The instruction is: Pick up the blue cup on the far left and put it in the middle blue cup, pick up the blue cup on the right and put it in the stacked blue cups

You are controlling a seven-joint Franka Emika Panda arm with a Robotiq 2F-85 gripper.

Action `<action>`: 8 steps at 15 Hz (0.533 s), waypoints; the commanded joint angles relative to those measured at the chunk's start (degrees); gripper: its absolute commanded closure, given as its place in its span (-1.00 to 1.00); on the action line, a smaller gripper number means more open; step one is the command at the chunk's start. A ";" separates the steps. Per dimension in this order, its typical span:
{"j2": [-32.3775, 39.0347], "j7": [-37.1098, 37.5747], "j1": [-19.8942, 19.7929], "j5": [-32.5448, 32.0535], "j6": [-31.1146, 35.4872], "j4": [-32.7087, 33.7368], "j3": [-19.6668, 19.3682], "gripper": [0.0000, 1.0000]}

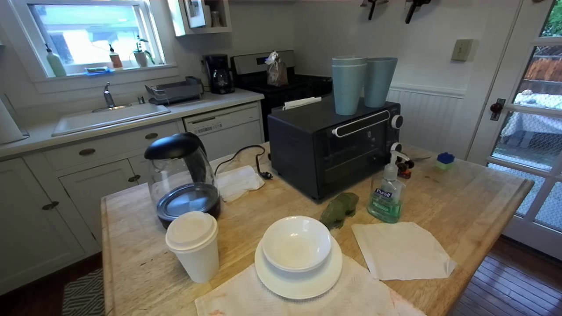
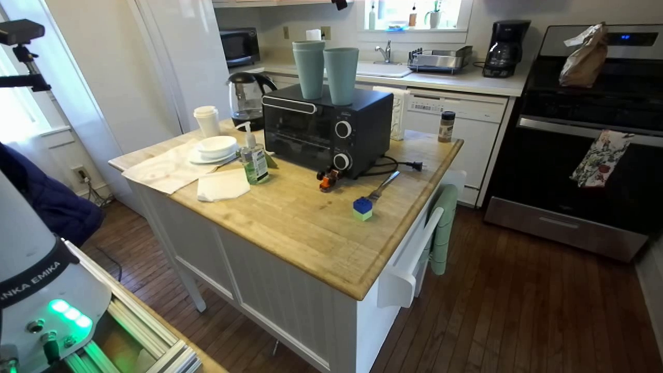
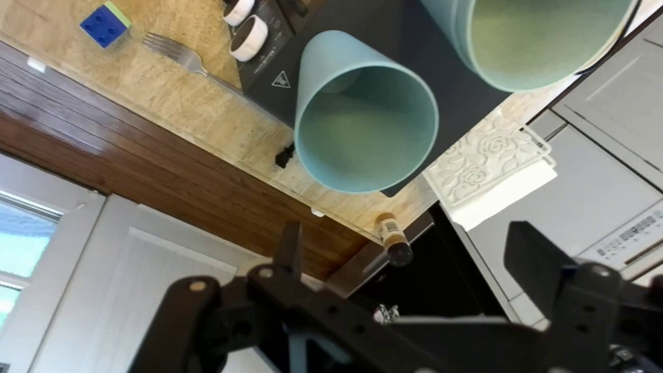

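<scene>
1. Single blue cup (image 3: 366, 122): upright, mouth up, on top of the toaster oven (image 1: 340, 153), just beside the stacked blue cups (image 1: 349, 90). Layered rims there suggest the first nesting is done, so I judge this one my next pick.
2. My jaws: spread wide in the wrist view, nothing held, not at the cup yet.
3. Approach: I'd come down over the single cup's rim, one side of the jaws inside, one outside, away from the stack. It stands near the oven's front edge; a knock could tip it off.
4. Carry: squeeze lightly, wall may flex. Straight up until its base clears the stack's rims, then across, centre, lower plumb, let go.
5. Looks: plain dusty pale blue, tapering to a narrower base, no handle; greenish inside in the wrist view. Stack matches, with a doubled rim in both exterior views.
6. Around: oven sits on the wooden surface (image 2: 305, 217), along with a sanitizer bottle (image 1: 386, 204) and a lidded white cup (image 1: 195, 254). Not targets.
</scene>
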 commanded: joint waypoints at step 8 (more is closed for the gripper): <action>6.03 1.33 -3.69 5.47 -10.16 2.33 -2.62 -1.00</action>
